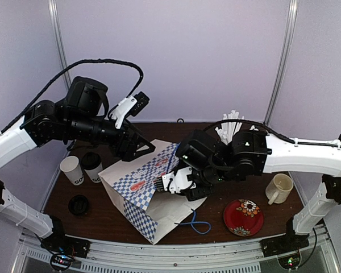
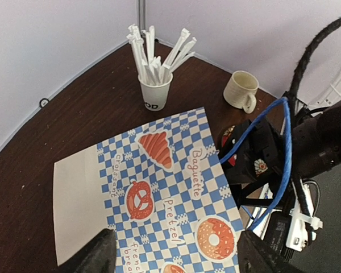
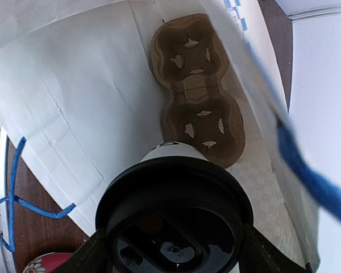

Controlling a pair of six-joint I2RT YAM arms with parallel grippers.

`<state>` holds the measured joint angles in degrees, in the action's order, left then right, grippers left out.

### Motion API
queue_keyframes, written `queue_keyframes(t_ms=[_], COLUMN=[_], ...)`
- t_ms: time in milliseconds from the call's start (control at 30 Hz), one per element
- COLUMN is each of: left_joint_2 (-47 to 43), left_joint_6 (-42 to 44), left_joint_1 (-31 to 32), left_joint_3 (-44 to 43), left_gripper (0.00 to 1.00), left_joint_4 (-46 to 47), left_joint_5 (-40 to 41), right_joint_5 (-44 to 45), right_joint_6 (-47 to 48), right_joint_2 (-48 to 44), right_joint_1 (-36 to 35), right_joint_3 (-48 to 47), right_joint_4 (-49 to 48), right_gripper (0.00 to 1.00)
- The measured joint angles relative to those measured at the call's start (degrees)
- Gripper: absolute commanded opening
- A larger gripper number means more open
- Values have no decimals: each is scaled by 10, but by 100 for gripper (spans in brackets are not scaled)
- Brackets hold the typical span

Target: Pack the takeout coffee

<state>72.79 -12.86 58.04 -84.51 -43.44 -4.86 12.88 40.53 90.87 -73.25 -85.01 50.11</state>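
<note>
My right tool (image 3: 175,251) is clamped around a lidded cup (image 3: 173,193), which sits in the mouth of the bag (image 2: 159,170) above a cardboard carrier (image 3: 196,96). My left tool (image 2: 181,251) hangs spread wide over the bag, gripping nothing. The bag reads "Croissant", "Baguette", "Pretzel". The stirrer cup (image 2: 154,94) shows "OD". An open cup (image 1: 72,169) at the left of the desk (image 1: 102,219) shows "GO".

Your top view looks down from high behind the rig and takes in the whole dark brown wooden table (image 1: 108,224). Your left wrist view sits close above the blue-and-white checked paper bag (image 2: 176,187), facing the far wall. Your right wrist view peers into that bag's mouth from very near, with the black-lidded white paper cup (image 3: 173,216) filling its lower half. All three views share the bag.
</note>
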Motion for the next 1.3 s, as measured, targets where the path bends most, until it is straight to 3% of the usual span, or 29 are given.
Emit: queue_keyframes(t_ms=[100,233,500,667,867,1300], left_joint_2=[11,10,31,21,4,52], left_joint_6=[-4,-6,-17,-29,-32,-48], left_joint_1=[15,82,226,257,264,264], left_joint_3=[-15,-25,-26,46,81,51], left_gripper=[83,85,74,72,71,47], left_joint_4=[-21,-32,-26,22,40,28], left_joint_5=[47,114,316,433,483,514], right_joint_5=[2,2,-15,-24,-31,-42], right_joint_6=[-2,-4,-21,-34,-42,-53], right_joint_2=[1,2,14,14,14,14], right_joint_1=[14,29,60,69,69,76], right_joint_3=[-12,-41,-90,-94,-95,-96], right_joint_4=[-5,-13,-13,-18,-19,-19], right_gripper=[57,58,58,58,59,59])
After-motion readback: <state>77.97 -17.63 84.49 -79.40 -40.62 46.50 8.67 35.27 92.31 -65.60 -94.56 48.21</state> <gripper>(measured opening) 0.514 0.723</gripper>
